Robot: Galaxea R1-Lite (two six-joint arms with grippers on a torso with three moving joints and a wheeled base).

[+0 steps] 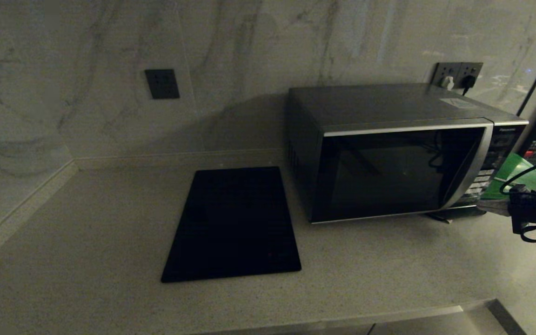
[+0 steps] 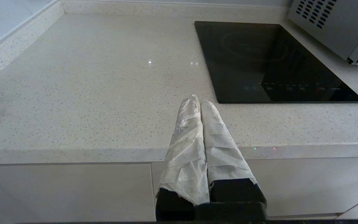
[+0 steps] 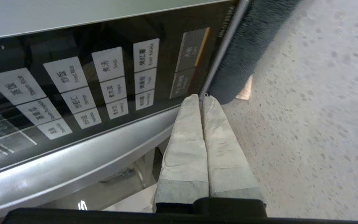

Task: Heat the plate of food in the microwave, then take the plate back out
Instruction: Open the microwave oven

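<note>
Right gripper (image 3: pixel 200 97) — fingers pressed together, nothing between them. The cloth-wrapped tips sit at the lower corner of the microwave's (image 1: pixel 389 153) control panel (image 3: pixel 82 84), at the silver strip beside the bottom grey buttons; whether they actually touch the panel cannot be told. Just past the tips, a dark cloth under the oven lies on the speckled countertop (image 3: pixel 315 109). In the head view the right arm enters from the far right edge, its wrapped fingers (image 1: pixel 493 206) level with the microwave's lower front corner, with black cables looped above the wrist.

The microwave door (image 1: pixel 389 174) is closed; the glass is dark and its inside cannot be made out. The plate of food is not visible in any view.

Behind the right gripper, on the side away from the oven, lies a flat green board (image 1: pixel 514 174), partly hidden by the arm.

Left gripper (image 2: pixel 199 101) — fingers together as well, empty. It hangs over the front edge of the countertop (image 2: pixel 89 93), tips above the bare speckled surface. Ahead of it and off toward the microwave side lies the black cooktop slab (image 2: pixel 269 62), apart from the tips. Beyond the slab, the microwave's vented side wall (image 2: pixel 325 18) shows at the corner.

Wall sockets (image 1: pixel 458 74) sit behind the oven with plugs inserted.
</note>
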